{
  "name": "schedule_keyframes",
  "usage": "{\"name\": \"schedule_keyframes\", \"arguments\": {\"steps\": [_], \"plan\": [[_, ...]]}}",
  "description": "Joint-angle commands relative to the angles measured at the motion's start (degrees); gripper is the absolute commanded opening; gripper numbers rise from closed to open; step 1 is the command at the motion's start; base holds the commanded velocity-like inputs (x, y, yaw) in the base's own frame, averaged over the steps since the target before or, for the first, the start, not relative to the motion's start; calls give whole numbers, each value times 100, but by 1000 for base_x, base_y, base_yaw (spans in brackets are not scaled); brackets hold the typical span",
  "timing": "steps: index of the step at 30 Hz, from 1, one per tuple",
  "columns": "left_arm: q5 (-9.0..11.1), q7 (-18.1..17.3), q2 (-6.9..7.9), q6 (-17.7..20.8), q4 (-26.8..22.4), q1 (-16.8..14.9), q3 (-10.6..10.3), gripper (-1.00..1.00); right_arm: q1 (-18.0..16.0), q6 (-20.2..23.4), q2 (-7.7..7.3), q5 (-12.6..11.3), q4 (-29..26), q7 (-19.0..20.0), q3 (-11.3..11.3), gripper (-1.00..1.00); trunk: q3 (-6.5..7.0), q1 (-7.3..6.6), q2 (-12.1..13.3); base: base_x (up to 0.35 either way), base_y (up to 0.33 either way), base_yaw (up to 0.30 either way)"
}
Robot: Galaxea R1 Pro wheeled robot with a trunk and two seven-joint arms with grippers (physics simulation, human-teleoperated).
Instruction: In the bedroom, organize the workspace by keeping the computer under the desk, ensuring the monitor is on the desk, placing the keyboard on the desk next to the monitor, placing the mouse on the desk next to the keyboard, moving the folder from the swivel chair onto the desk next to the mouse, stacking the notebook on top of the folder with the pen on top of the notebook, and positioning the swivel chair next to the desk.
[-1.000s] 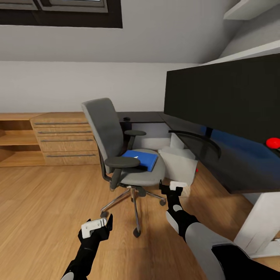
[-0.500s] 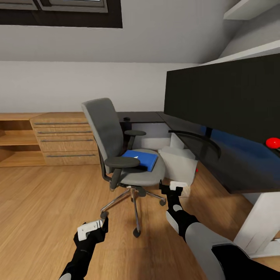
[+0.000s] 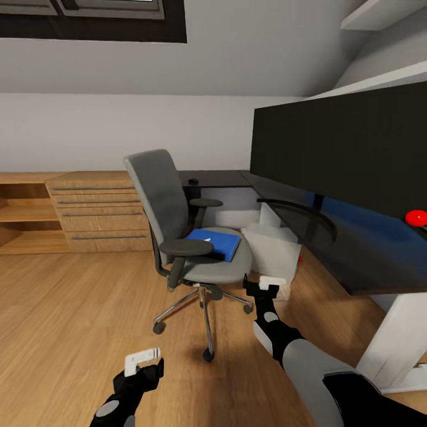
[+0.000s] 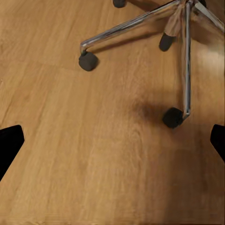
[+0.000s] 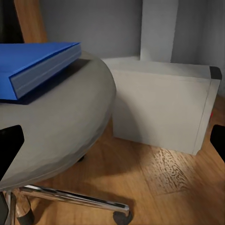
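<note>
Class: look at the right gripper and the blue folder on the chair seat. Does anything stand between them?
Nothing visible does. The right gripper, jaws open, sits beside the swivel chair seat edge; the folder lies uncovered on the seat ahead.

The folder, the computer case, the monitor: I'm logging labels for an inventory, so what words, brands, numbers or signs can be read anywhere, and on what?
No readable text in any view.
folder: a small white mark on the blue cover, too small to read.
computer: plain pale panels, no brand or label.
monitor: black screen, nothing displayed.
desk: a red dot, no lettering.
</note>
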Motion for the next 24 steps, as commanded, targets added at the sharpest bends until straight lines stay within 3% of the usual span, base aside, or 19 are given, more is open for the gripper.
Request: {"name": "schedule_keyframes", "arguments": {"steps": [1,5,11,14,18,20,24], "plan": [[73,74,1,114,785,-538,330,100,-4,-6,0,25,-2,-47,17,100,-5,-1,-2,0,0,0],[76,56,-4,111,886,-721,425,100,-4,34,-10,-32,-32,-36,-32,100,-5,-1,-2,0,0,0],[75,42,-3,98,579,-753,484,100,-6,96,-25,-1024,-49,250,-475,100,-5,-1,-2,0,0,0],[75,41,4,96,514,-756,491,100,-8,134,-31,-1368,-56,593,-557,100,-5,-1,-2,0,0,0],[76,37,8,91,483,-757,491,100,-10,154,-42,-1642,-59,1101,-601,100,-5,-1,-2,0,0,0],[76,35,8,90,478,-757,489,100,-10,160,-54,-1749,-60,1257,-615,100,-5,-1,-2,0,0,0],[75,33,9,83,471,-758,488,100,-9,171,-80,-2211,-59,1470,-635,100,-5,-1,-2,0,0,0]]}}
